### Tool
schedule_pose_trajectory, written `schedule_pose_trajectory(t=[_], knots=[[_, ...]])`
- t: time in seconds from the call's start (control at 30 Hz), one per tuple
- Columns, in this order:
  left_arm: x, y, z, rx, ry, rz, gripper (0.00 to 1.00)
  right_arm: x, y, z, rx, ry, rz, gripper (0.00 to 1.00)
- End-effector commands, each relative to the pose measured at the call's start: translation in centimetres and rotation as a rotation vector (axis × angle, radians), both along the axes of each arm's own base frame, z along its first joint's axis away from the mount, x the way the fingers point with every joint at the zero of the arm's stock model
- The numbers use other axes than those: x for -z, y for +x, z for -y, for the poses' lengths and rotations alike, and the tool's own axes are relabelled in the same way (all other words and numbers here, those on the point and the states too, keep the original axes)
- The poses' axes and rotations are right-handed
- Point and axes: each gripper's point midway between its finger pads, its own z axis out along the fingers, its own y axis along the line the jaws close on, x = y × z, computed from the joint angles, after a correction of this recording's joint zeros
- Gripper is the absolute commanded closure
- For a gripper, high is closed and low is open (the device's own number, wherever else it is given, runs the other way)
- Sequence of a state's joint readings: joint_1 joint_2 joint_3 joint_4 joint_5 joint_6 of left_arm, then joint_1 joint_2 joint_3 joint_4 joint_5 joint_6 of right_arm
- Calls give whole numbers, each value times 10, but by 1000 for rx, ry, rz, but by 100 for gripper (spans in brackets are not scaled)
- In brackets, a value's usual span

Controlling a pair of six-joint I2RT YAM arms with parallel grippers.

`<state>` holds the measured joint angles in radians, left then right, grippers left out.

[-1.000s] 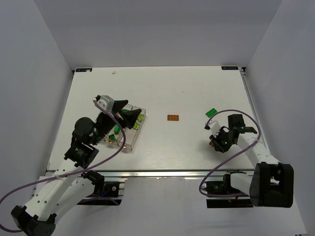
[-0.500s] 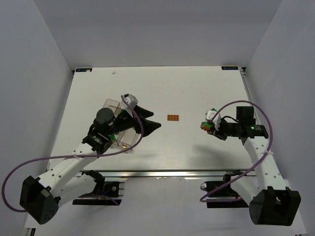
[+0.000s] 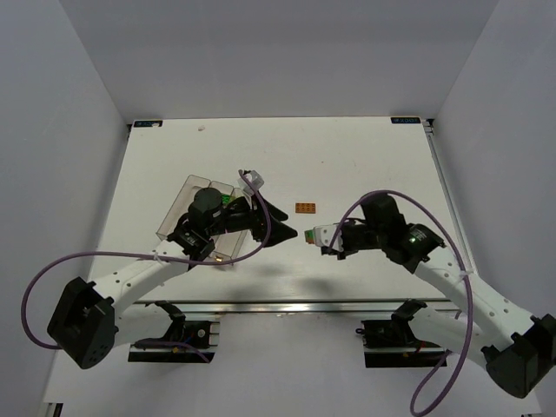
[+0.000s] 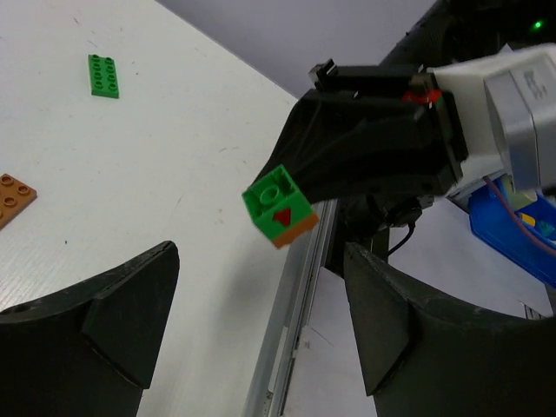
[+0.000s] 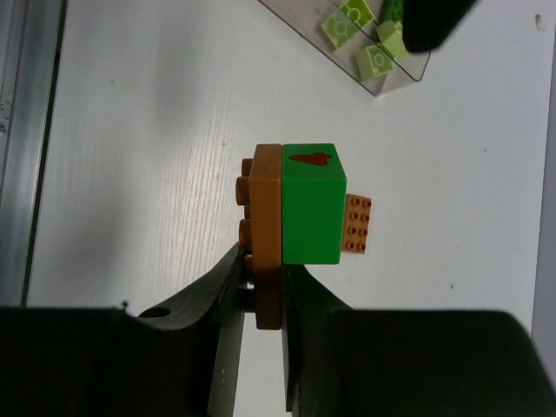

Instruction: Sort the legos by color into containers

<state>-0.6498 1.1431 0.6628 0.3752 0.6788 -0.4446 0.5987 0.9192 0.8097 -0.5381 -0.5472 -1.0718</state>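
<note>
My right gripper is shut on an orange-brown plate with a dark green brick stuck on it, held above the table's middle. In the left wrist view that stack hangs in front of my open, empty left gripper. In the top view the left gripper is just left of the stack. The clear containers lie left of centre, partly under the left arm. Lime bricks lie in one bin. An orange-brown flat plate lies on the table.
A small dark green plate lies on the table beyond the orange-brown plate; the right arm hides it in the top view. The table's metal front rail runs below the grippers.
My right gripper has carried the green and orange-brown stack left from the right side to the table's middle. My left gripper has swung right, away from the bins, to meet it.
</note>
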Motion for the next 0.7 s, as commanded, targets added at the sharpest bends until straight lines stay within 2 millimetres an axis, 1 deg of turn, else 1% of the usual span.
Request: schedule_pose_trajectory(t=[0.0, 0.03, 0.07, 0.1, 0.13, 0.27, 0.4, 0.43, 0.5, 0.67], knots=[[-7, -5, 2, 24, -22, 10, 14, -12, 11, -23, 34, -14, 103, 96], [-5, -3, 2, 19, -18, 6, 14, -4, 17, -23, 65, -57, 123, 96], [-6, -3, 2, 16, -19, 6, 14, -2, 17, -27, 70, -67, 137, 96], [-5, -3, 3, 15, -13, 2, 14, -1, 14, -37, 55, -74, 160, 96], [-3, -1, 2, 6, -8, 2, 14, 1, 18, -36, 81, -97, 181, 96], [1, 3, 2, -21, 16, 2, 14, -2, 20, -44, 102, -96, 226, 97], [5, 5, 4, -22, 34, -9, 15, -6, 24, -47, 128, -90, 276, 97], [7, 5, 4, -20, 39, -11, 16, -9, 28, -45, 154, -97, 298, 97], [11, 7, 5, -26, 51, -24, 16, -11, 27, -46, 151, -89, 310, 97], [16, 8, 6, -23, 58, -41, 16, -17, 19, -52, 126, -58, 337, 96]])
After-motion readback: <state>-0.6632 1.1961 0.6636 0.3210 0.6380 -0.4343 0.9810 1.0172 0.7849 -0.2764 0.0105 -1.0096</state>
